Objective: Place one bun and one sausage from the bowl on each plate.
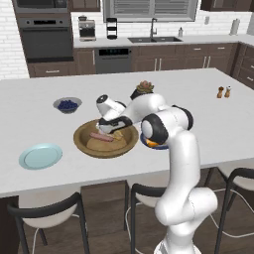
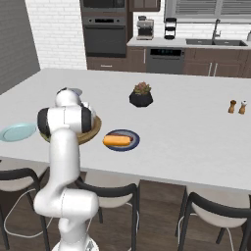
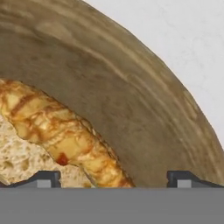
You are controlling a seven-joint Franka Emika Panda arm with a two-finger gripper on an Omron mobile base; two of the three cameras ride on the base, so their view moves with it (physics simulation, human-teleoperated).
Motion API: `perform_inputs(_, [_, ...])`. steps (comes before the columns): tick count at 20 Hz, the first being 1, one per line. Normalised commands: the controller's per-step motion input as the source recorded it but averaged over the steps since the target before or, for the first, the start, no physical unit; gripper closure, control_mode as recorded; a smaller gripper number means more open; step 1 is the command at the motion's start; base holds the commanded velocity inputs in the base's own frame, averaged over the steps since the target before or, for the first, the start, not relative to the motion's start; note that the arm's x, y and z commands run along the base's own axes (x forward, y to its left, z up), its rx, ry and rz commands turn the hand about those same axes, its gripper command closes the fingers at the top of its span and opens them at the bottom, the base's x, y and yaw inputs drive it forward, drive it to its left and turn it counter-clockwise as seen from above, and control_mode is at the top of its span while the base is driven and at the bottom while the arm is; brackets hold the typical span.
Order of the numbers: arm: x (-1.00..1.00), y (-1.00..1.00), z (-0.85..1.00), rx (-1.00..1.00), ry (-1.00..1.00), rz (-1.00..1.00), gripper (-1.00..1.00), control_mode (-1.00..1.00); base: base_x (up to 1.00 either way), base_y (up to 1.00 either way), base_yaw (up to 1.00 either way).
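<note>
Brown wood grain fills most of my hand view: the wide, shallow, round wooden bowl (image 3: 131,100) curves from upper left down to lower right, with white counter (image 3: 183,39) beyond its rim at the upper right. At the lower left of that frame lies a glazed, golden-brown bun crust, running diagonally, with pale, crumbly bread (image 3: 17,162) tucked beneath and beside it. My two-finger gripper (image 3: 113,179) hangs low in the bowl with its dark tips well apart, nothing between them yet. From the left base view, the bowl (image 1: 106,141) sits mid-frame on the counter, the pale light-blue round plate (image 1: 40,156) bare at the left, and the dark navy-blue round plate (image 2: 121,140) in the right base view already carries an orange-yellow item. I judge the sausage light, fairly firm and a bit slick, likely to roll; I would straddle it across its narrow width near mid-length. The bun looks soft and squashable, so a gentle pinch across its middle suits it.
</note>
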Motion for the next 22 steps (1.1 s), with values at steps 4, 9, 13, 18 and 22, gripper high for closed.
perform_inputs(4, [-0.22, 0.0, -0.19, -0.07, 0.0, 0.0, -1.0, -1.0, 0.0, 0.0, 0.0])
perform_inputs(9, [-0.1, 0.0, -0.19, -0.08, -0.02, 0.0, 1.0, -1.0, 0.0, 0.0, 0.0])
perform_inputs(13, [0.09, 0.0, -0.13, -0.03, 0.0, 0.0, 1.0, -1.0, 0.0, 0.0, 0.0])
perform_inputs(18, [0.0, 0.0, -0.08, -0.01, 0.0, 0.0, 1.0, -1.0, 0.0, 0.0, 0.0])
perform_inputs(22, [-0.3, 0.0, 0.44, 0.0, -0.01, -0.01, 1.0, -1.0, 0.0, 0.0, 0.0])
